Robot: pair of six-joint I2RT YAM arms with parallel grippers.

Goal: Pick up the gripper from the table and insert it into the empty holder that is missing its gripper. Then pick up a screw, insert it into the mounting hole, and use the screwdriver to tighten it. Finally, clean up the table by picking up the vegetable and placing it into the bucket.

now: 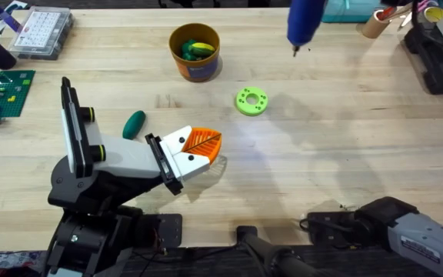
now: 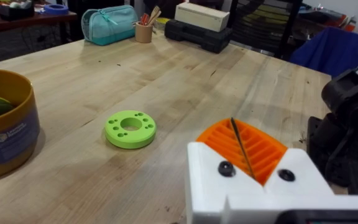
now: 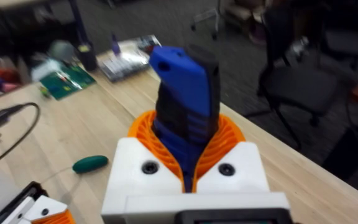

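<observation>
One screwdriver (image 3: pixel 182 106) stands upright in right tool (image 3: pixel 188 180), bit down.

Overhead layout. The holder (image 1: pixel 121 158) stands at the near left of the surface (image 1: pixel 337 131), its fitted gripper (image 1: pixel 194 148) pointing right toward the centre. The vegetable (image 1: pixel 134 124) lies on the surface just behind the holder. The bucket (image 1: pixel 194 51) sits farther back, left of centre, with items inside. A ring with holes (image 1: pixel 251 101) lies right of the vegetable, between bucket and gripper. The screwdriver (image 1: pixel 306 21) hangs over the far edge, right of the bucket, held in the right pincer (image 3: pixel 188 158). A parts box (image 1: pixel 43 32) occupies the far left corner, a studded plate (image 1: pixel 2 94) before it.
</observation>
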